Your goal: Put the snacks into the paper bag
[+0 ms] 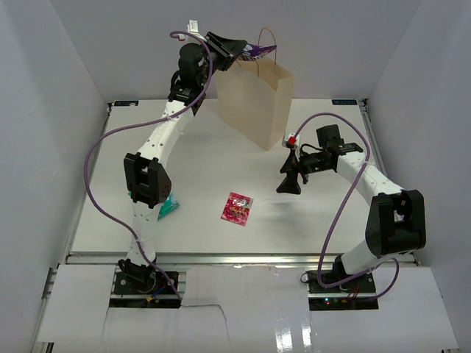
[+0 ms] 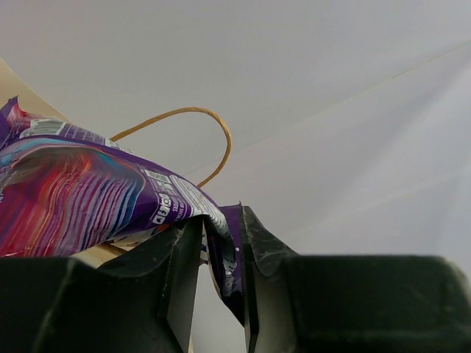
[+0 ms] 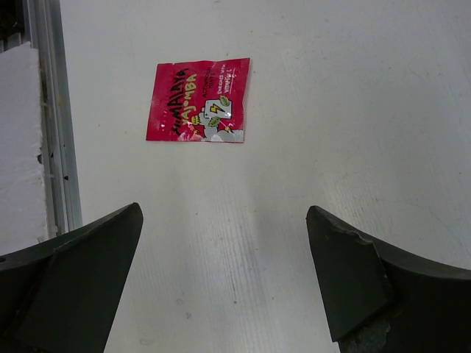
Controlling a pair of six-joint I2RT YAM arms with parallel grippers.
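— Ahead of the right claw (image 3: 224, 213), what is seen on the counter (image 3: 353, 110)?
— The small red-pink sachet (image 3: 199, 101) is seen lying flat, well forward of the fingertips and shifted a little toward the claw's left finger. Nothing is held: the jaws are spread wide and hang above the bare surface.
— How is the sachet's long axis laid?
— It is laid crosswise, roughly parallel to the line joining the two fingertips. By that reckoning the long side would have to be spanned as the jaws close, unless the wrist is turned first.
— And the left claw (image 2: 221, 220)?
— It is raised at the mouth of the paper bag (image 1: 257, 99), with an edge of the purple-and-white pack (image 2: 81, 198) between its narrowly set jaws. The pack is pinched, not lying loose. One twine handle (image 2: 227, 140) is seen just beyond the pack.
— Which arm is reckoned nearer to the sachet?
— The right one, being low and unladen. The teal-and-white pack (image 1: 171, 207) is seen beside the left arm's elbow, partly hidden by it, and is judged better left to that arm.
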